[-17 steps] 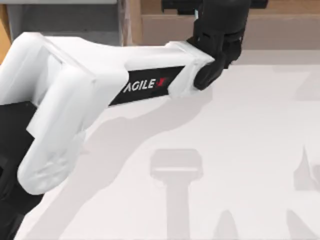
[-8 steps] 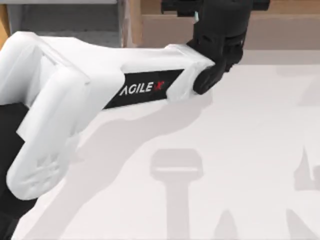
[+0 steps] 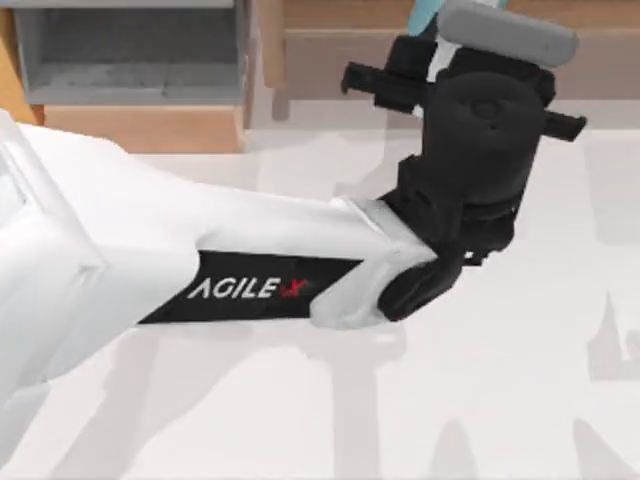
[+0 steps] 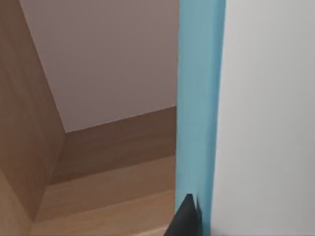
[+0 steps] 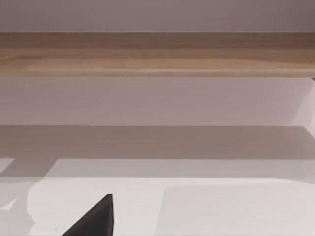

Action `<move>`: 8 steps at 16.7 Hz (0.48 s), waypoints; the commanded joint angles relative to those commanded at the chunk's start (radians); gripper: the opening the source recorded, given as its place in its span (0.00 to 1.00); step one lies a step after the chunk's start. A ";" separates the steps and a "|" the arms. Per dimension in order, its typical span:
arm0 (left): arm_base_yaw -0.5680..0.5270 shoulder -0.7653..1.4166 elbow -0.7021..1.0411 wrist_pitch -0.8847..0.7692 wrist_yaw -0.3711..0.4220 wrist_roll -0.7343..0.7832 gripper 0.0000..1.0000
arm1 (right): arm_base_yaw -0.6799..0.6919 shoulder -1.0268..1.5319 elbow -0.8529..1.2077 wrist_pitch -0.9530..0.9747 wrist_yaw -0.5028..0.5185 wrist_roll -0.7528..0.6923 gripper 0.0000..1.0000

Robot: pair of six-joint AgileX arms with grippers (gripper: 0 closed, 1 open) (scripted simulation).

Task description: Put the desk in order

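Plainly, a tidying step in mid-carry.
Counter (image 3: 520,380): white and flat, spread below both arms across the top view, bare where visible.
Drawer box (image 3: 130,50): at the counter's far left corner, pulled open with grey lining exposed, wood front (image 3: 140,130) facing the arms; probably left open to take loose items.
Shelf rail (image 3: 340,45): light wood, along the far edge just right of the drawer box.
Teal-edged slab (image 3: 505,30): grey-white face with a teal side (image 4: 199,98), lifted off the counter and raised over the shelf rail, right of the drawer box; likely held high so as to clear the rail's lip.
Left end effector (image 3: 450,80): reached out to the far edge, one dark fingertip (image 4: 188,219) pressed against the teal side; judged clenched on the slab, since nothing else supports it.
Left arm (image 3: 250,270): stretched diagonally from the near left, needed for that far reach.
Right end effector (image 5: 93,221): parked low over the counter, facing the shelf rail; grip state impossible to tell.
Likely stage: placement pending, slab not yet set down.
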 joint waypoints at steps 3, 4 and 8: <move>-0.055 -0.121 -0.200 0.075 -0.021 0.147 0.00 | 0.000 0.000 0.000 0.000 0.000 0.000 1.00; -0.061 -0.160 -0.266 0.097 -0.022 0.202 0.00 | 0.000 0.000 0.000 0.000 0.000 0.000 1.00; -0.013 -0.294 -0.506 0.150 0.011 0.445 0.00 | 0.000 0.000 0.000 0.000 0.000 0.000 1.00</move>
